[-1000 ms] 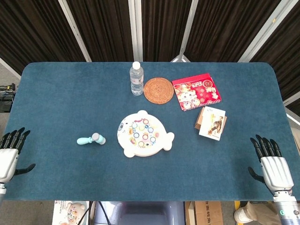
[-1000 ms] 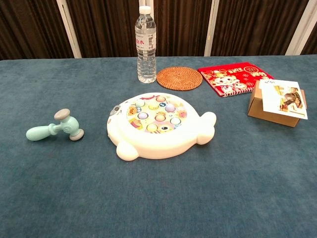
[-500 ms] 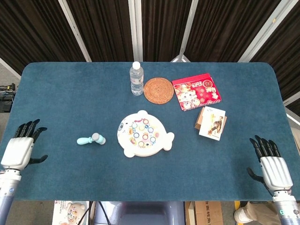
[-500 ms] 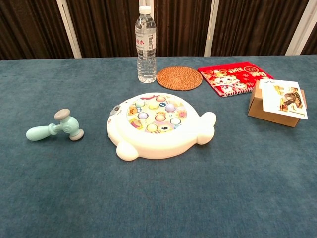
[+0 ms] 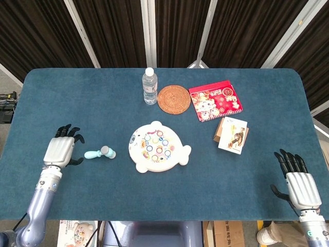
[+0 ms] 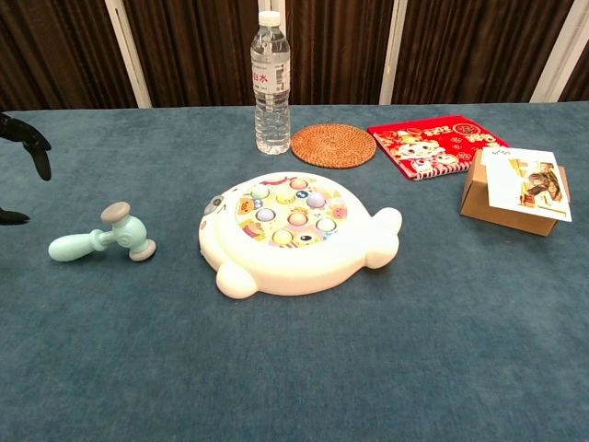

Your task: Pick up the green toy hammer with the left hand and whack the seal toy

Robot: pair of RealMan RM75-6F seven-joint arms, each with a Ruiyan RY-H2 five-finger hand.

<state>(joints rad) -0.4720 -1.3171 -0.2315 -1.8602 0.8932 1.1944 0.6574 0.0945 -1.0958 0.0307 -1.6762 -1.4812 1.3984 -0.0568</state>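
Observation:
The pale green toy hammer (image 5: 99, 153) (image 6: 103, 239) lies flat on the blue table, handle pointing left. The white seal toy (image 5: 158, 147) (image 6: 294, 231) with coloured buttons sits just right of it at the table's middle. My left hand (image 5: 61, 149) hovers open a little to the left of the hammer's handle, fingers spread, holding nothing; only its dark fingertips (image 6: 28, 138) show at the chest view's left edge. My right hand (image 5: 299, 182) stays open at the table's front right edge, far from both toys.
A water bottle (image 5: 149, 86) (image 6: 271, 83), a round woven coaster (image 5: 174, 98) and a red booklet (image 5: 216, 100) stand behind the seal. A small cardboard box (image 5: 231, 135) (image 6: 515, 191) lies to the right.
My left hand has moved in from the table's left edge toward the hammer and now shows at the chest view's edge. The right hand and the toys have not moved.

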